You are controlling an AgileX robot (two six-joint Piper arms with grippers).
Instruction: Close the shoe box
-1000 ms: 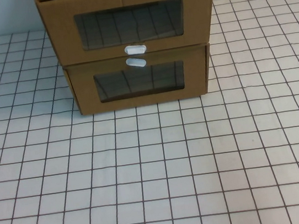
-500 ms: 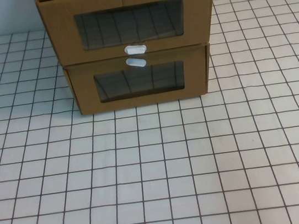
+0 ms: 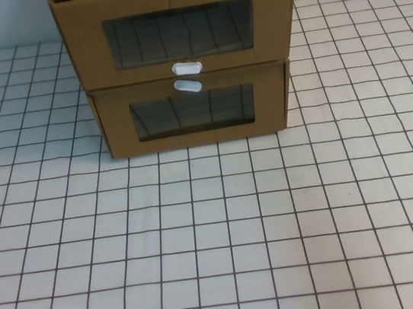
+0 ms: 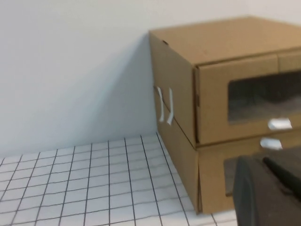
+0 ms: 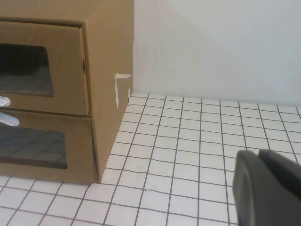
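No readable text, label, brand, number or sign shows anywhere; the shoe box [image 3: 177, 29] and the cardboard box [image 3: 193, 112] under it carry plain brown faces; their white tabs are blank.

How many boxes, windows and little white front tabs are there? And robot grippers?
Boxes: 2, the shoe box on top of the lower box
Windows: 2
White front tabs: 2
Grippers: 2, left gripper off the boxes' left side, right gripper off their right side
Total: 8
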